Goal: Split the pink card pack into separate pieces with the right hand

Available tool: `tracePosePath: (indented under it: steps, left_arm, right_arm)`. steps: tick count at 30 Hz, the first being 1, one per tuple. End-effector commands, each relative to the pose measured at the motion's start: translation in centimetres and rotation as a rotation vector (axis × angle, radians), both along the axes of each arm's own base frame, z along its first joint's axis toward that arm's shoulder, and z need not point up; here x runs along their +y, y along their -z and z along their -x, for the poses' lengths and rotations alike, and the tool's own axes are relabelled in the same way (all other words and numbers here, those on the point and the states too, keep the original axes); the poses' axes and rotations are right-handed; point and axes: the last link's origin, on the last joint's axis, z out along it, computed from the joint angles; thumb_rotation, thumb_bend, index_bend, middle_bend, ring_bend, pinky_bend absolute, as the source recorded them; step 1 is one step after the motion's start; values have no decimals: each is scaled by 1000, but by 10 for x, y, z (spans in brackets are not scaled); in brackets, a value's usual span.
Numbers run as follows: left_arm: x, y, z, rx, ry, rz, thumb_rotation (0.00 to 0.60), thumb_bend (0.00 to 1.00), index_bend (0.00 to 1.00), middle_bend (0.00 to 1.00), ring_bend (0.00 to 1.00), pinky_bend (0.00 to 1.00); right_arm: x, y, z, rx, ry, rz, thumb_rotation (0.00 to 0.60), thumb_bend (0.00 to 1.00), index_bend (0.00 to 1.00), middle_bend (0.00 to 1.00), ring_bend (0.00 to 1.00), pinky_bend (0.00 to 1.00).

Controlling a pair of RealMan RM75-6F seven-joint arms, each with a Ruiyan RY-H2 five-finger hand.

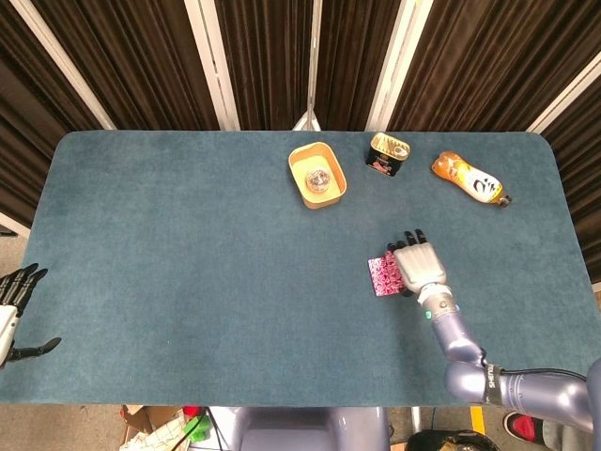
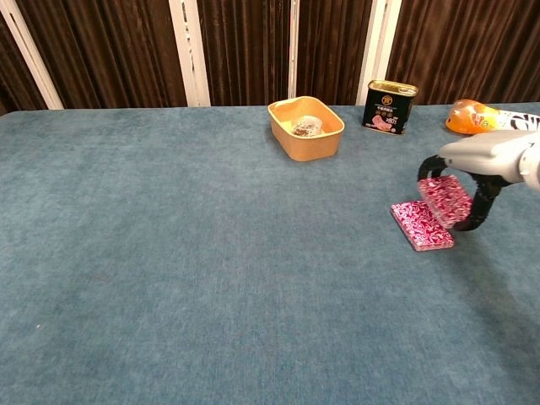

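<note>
The pink patterned card pack is in two parts. A lower stack lies flat on the blue table. My right hand holds an upper stack of pink cards just above and right of the lower one, fingers down one side and thumb on the other. In the head view the hand hides most of the lifted cards. My left hand hangs off the table's left edge with fingers spread, holding nothing.
A tan bowl with a small round object stands at the back centre. A black tin and a lying orange bottle sit at the back right of the table.
</note>
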Motion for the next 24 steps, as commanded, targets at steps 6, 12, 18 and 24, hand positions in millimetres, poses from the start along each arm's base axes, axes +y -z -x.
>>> tracePosePath:
  steps: [6,12,18,24]
  left_arm:
    - [0,1,0,4,-2,-1,600,0,0,0,0,0]
    - [0,1,0,7,-5,1,600,0,0,0,0,0]
    - [0,1,0,9,-8,1,600,0,0,0,0,0]
    - [0,1,0,10,-9,1,600,0,0,0,0,0]
  right_arm:
    - [-4,-12,28,31,55,24,600,266,418,329,80,0]
    - [-6,-11,43,27,97,21,600,267,408,329,73,0]
    - [-6,-7,47,33,108,6,600,267,178,236,6,0]
    - [-4,-5,47,56,119,-17,600,264,12,124,0,0]
